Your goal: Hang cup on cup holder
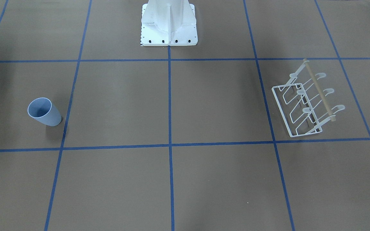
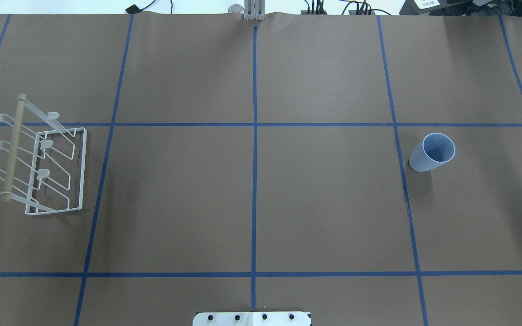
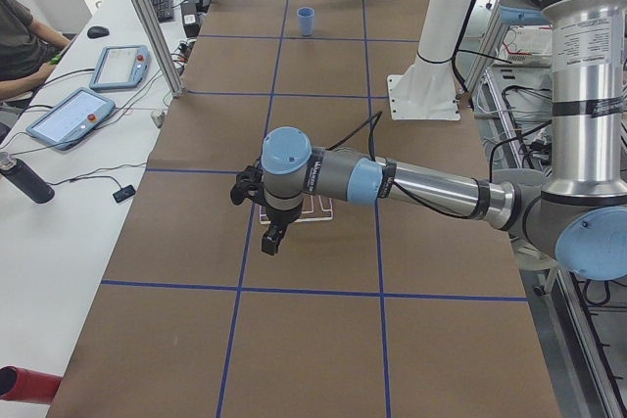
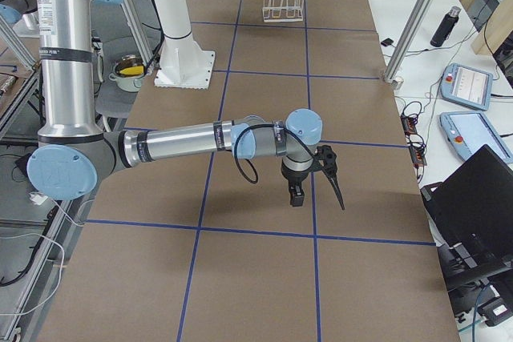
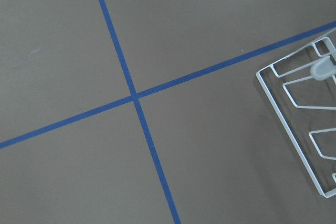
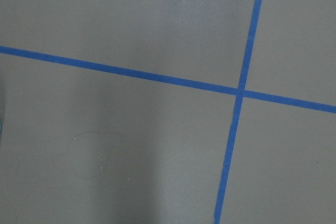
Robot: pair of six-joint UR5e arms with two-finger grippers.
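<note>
Taped table (image 1: 223,186) bears upright cup (image 1: 45,114), well apart from cup holder (image 1: 320,90).

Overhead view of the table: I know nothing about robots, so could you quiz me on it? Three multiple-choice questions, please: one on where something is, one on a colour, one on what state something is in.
1. In the overhead view, where is the cup holder?
A) near the left edge
B) in the centre
C) near the right edge

2. What colour is the cup?
A) red
B) light blue
C) green

3. How is the cup placed?
A) hanging on a prong
B) lying on its side
C) standing upright on the table, mouth up

Answers:
1 A: its white wire frame sits at the left side of that view.
2 B: its wall and inside are both pale blue.
3 C: its open rim faces up, and it stands far across the table from the cup holder.
</note>
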